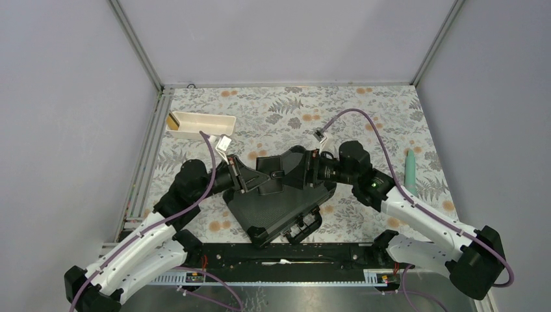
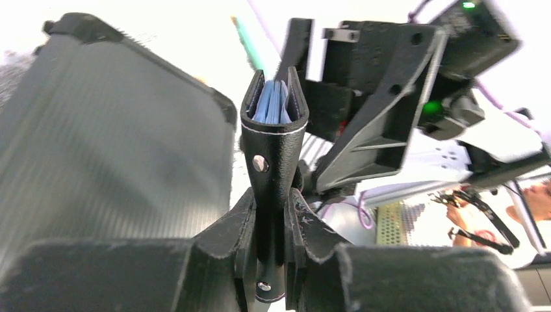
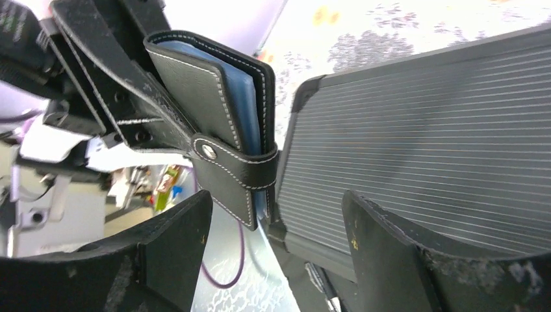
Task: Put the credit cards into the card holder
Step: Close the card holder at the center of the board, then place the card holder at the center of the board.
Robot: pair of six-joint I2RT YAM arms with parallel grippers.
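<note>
The card holder [image 1: 268, 177], a small black wallet with white stitching, is folded shut with its tab snapped. My left gripper [image 1: 251, 177] is shut on it and holds it above the hard case. In the left wrist view the holder [image 2: 273, 149] stands upright between my gripper's [image 2: 284, 224] fingers, grey-blue pockets showing at its top. My right gripper [image 1: 311, 170] is open and empty, just right of the holder. In the right wrist view the holder [image 3: 214, 117] hangs just beyond my right gripper [image 3: 276, 227]. No loose credit card shows on the table. A yellowish flat piece [image 1: 173, 120] stands in the tray's left end.
A large black ribbed hard case [image 1: 279, 208] with a handle lies under both grippers, also in the left wrist [image 2: 117, 149] and right wrist [image 3: 422, 130] views. A long white tray [image 1: 201, 125] sits at the back left. A teal pen [image 1: 410, 168] lies at the right.
</note>
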